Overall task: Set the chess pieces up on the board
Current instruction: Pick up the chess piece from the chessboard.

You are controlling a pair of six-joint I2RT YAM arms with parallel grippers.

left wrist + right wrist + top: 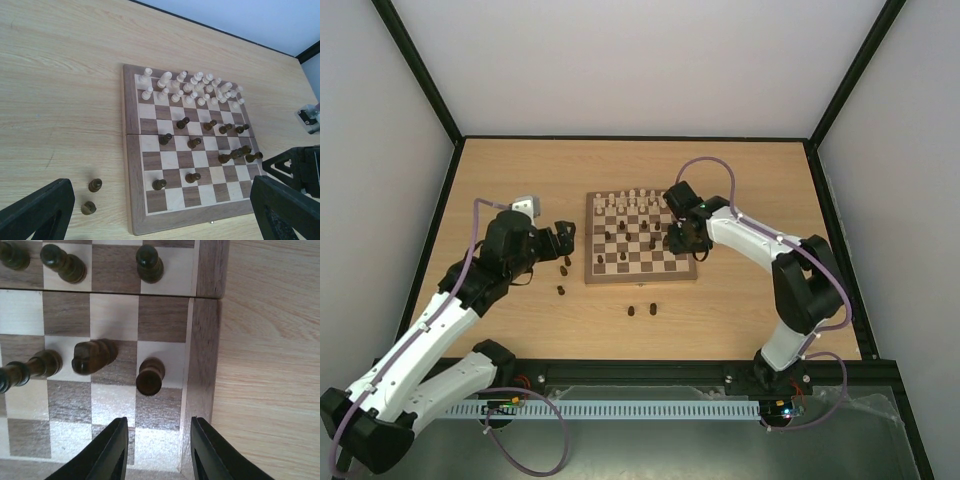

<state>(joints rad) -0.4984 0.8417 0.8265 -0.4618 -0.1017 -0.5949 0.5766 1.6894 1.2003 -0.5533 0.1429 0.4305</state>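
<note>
Right gripper (157, 452) hangs partly open and closing over the right edge of the board (205, 340); a dark piece (150, 376) stands at 12 o'clock from its jaws, close; left gripper (563, 238), fully open, waits at the board's 9 o'clock.

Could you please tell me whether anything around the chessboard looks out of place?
Yes. The dark pieces stand scattered across the board, not in rows like the pale pieces at its far edge. Five stray dark pieces sit off it on the table: three to its left, two in front.
</note>
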